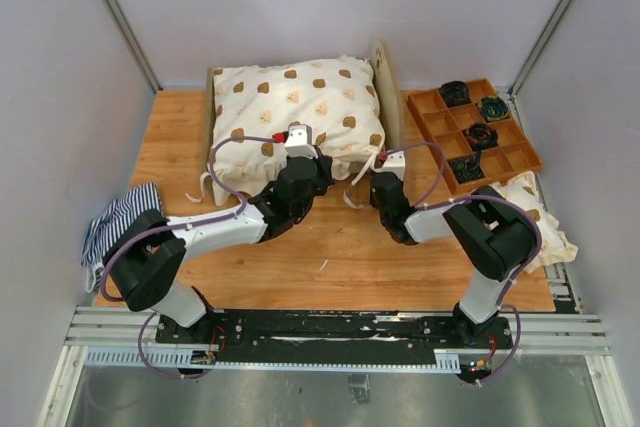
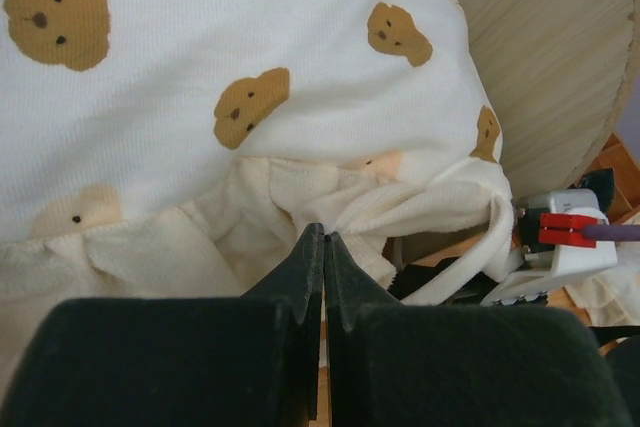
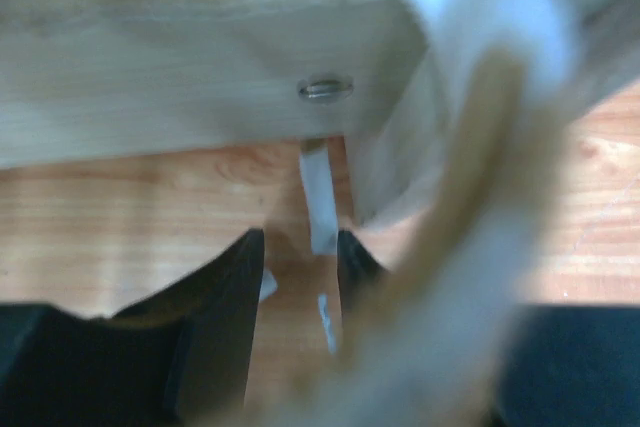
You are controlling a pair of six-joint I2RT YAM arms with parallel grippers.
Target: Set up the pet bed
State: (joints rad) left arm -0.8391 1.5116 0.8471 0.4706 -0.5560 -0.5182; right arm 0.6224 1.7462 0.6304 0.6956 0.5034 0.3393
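Up close, your left gripper (image 2: 322, 237) has its fingers pressed flat together with no gap. The tips are buried at the ruffled cream hem of the cushion (image 2: 200, 77); you cannot tell whether any fabric is caught between them. Your right gripper (image 3: 298, 243) has its fingers apart, and a thin white strip (image 3: 320, 202) hangs in the gap, narrower than the opening and not visibly pinched. Just beyond those fingers is a pale wooden board (image 3: 180, 67) of the bed frame, with a metal screw head (image 3: 325, 89) in it. A blurred cream tie crosses close to the lens on the right.

Moving outward, the cushion is white with brown puppy faces and lies on the pet bed (image 1: 384, 97). Its rounded plywood headboard (image 2: 560, 57) rises at the right end. From above, the bed sits at the far middle of the wooden table (image 1: 330, 247). Your left gripper is at the cushion's near edge and your right one at the bed's near right corner.

A brown compartment tray (image 1: 437, 129) stands just right of the headboard, and a cream cloth (image 1: 540, 222) lies nearer you. A navy-and-white striped cloth (image 1: 122, 215) lies at the table's left edge, well apart from the bed.
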